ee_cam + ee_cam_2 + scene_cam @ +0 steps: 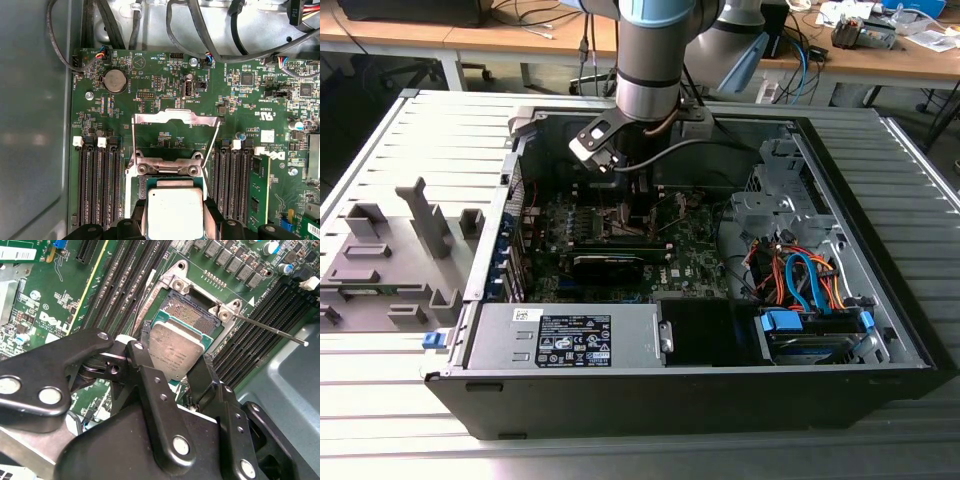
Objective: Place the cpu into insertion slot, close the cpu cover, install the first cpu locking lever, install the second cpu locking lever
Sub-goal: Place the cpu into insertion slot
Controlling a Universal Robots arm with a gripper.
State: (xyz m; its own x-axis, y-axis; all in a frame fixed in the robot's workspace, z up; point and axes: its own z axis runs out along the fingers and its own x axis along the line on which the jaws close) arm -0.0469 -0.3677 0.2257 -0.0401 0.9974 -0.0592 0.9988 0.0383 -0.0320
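The gripper (174, 364) is pinching the cpu (176, 347) by its edges over the insertion slot (192, 315). The cpu cover (175, 118) is standing open. The arm (648, 60) is reaching down from the exterior view's upper centre.

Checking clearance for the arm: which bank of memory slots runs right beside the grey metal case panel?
The bank with the grey case panel along its outer side; the other bank sits across the cpu, bordered by green board.

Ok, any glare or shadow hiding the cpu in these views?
First wrist view: glare washes the cpu face almost white. Second wrist view: it is evenly lit, no glare. Exterior view: the case interior is dim beneath the arm, the table around it bright.
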